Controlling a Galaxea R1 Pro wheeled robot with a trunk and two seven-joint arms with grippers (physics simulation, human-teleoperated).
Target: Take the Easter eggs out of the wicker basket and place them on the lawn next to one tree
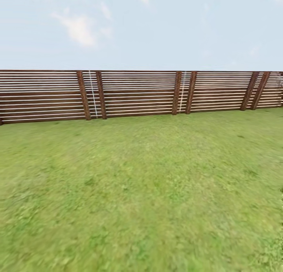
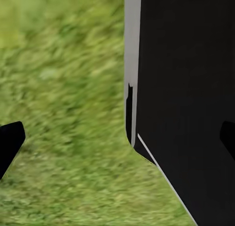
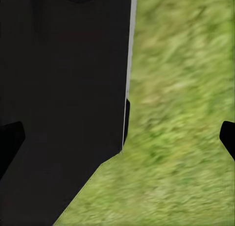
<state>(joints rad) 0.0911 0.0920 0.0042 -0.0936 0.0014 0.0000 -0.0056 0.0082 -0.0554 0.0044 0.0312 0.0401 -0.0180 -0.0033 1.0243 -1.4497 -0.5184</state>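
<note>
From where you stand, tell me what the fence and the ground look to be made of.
Fence: apparently wood, dark reddish-brown matte posts and slats, with thin pale rails between that could be painted wood or metal. Lawn: grass, mottled green and matte, blurry in the render.

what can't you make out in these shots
- Left wrist view: the left gripper fingertips are cut off by the frame edges; the black robot body hides the lawn behind it.
- Right wrist view: right gripper, likewise.
- Head view: the fence runs off both edges.
</note>
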